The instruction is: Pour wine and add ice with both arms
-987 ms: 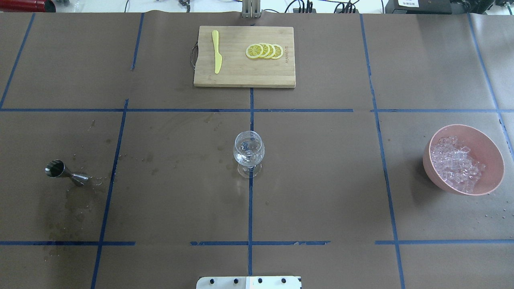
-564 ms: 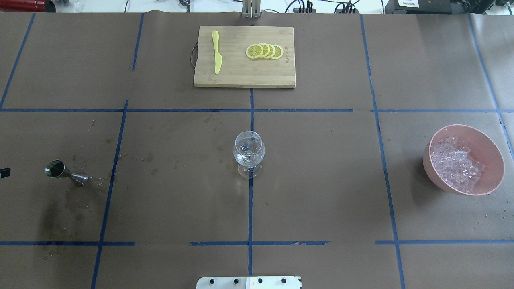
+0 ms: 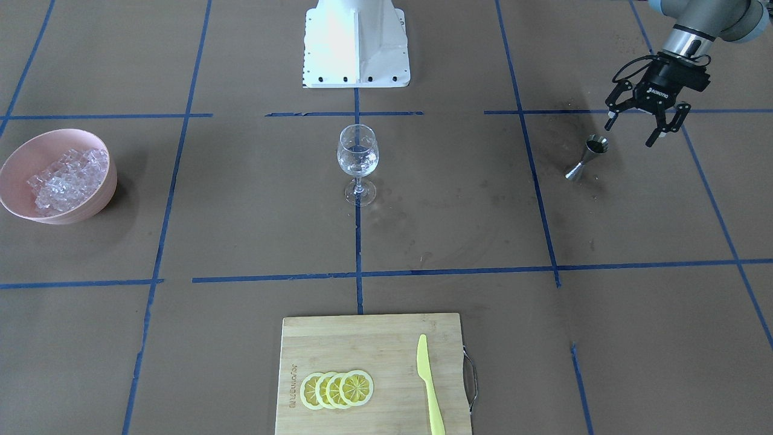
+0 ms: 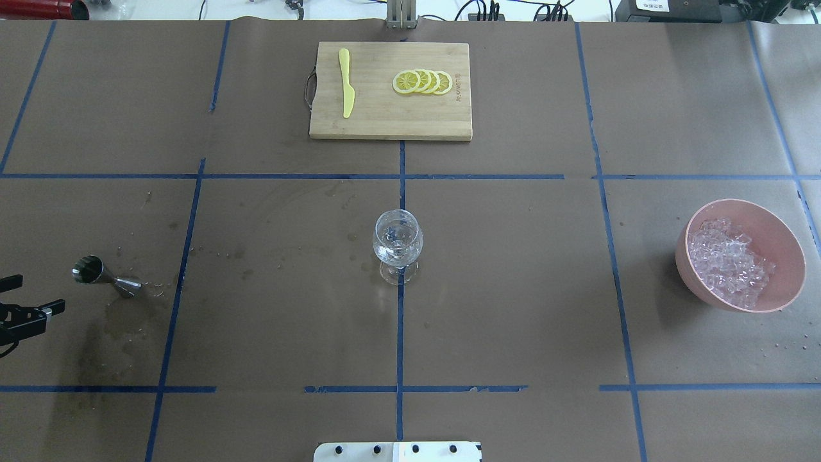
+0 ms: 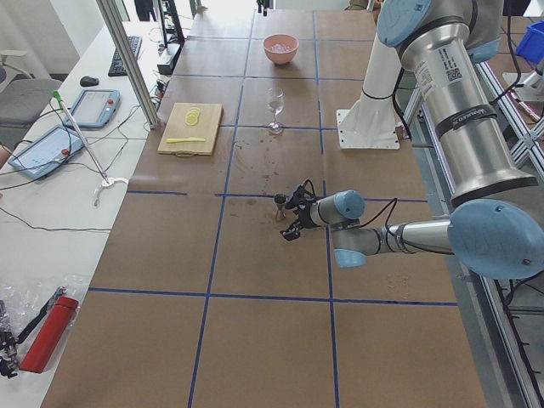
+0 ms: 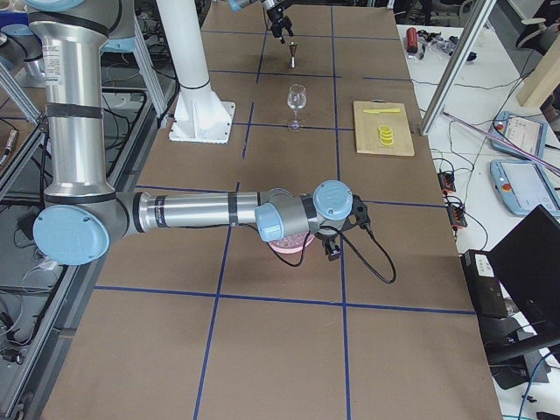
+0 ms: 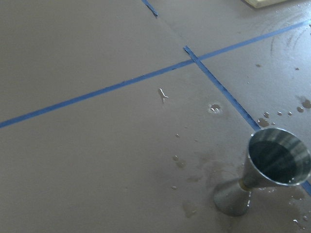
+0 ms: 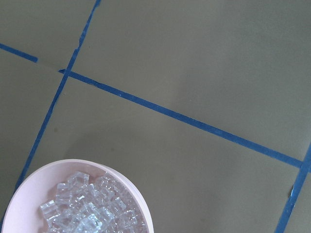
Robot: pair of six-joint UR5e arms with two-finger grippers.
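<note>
Wine point(image 4: 397, 245): seen only as clear glints low inside the glass point(image 3: 357, 145), which stands upright on the bench point(image 3: 241, 241) in front of the base point(image 3: 356, 42); how much is held cannot be told.
Ice point(image 3: 66, 175): many small clear cubes are heaped in a pink bowl point(image 3: 104, 202), well apart from the glass on the robot's right.
Jigger point(image 3: 584, 160): a steel double cone is set upright, well apart from the glass on the robot's left; wet spots and dark stains are seen on the bench around its foot.
Left end effector point(image 3: 634, 133): released, fingers spread wide and nothing held; it is held above the bench just beside the jigger, on the side away from the glass, and no contact is seen.
Left arm point(image 5: 408, 236): stretched low over the bench, away from the glass.
Right end effector point(image 6: 337, 243): placed close by the bowl, far from the glass; whether it is released or clenched cannot be told.
Right arm point(image 6: 192, 213): laid out level towards the bowl.
Board point(image 3: 362, 356): wooden, placed beyond the glass on the side away from the base; a yellow knife point(image 3: 430, 386) and overlapping lemon slices point(image 3: 337, 388) are laid on it, apart from each other.
</note>
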